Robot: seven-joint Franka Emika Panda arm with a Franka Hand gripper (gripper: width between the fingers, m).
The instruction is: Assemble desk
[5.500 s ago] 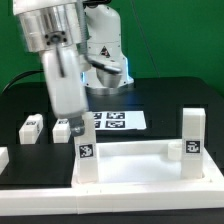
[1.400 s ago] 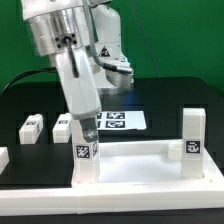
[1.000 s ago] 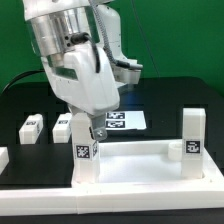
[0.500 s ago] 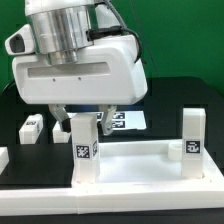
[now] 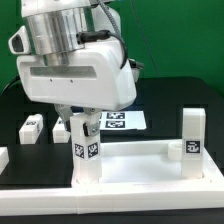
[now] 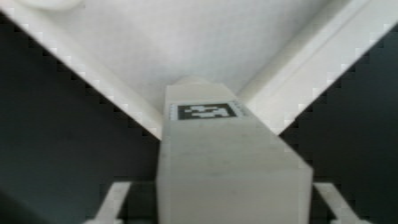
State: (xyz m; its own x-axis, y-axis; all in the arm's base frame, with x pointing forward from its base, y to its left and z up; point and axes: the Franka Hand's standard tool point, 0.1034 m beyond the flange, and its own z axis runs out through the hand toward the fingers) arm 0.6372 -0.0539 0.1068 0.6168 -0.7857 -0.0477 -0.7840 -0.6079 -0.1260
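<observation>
The white tray-like tabletop (image 5: 150,168) lies at the front with two white square legs standing in its corners. One stands on the exterior view's left (image 5: 87,152), the other on the right (image 5: 192,138). My gripper (image 5: 86,126) reaches down over the left leg, with a finger on each side of its top. In the wrist view the tagged leg (image 6: 217,150) fills the middle, with a finger against each side of it. My gripper (image 6: 222,192) is closed on the leg. The tabletop's rim (image 6: 89,62) shows behind it.
Two loose white legs (image 5: 32,127) (image 5: 62,128) lie on the black table on the exterior view's left. The marker board (image 5: 122,121) lies behind the tabletop. A white piece (image 5: 3,157) shows at the left edge. The arm's base stands at the back.
The hand turned around the left leg. The leg has turned, so a second tagged face now shows in the exterior view.
</observation>
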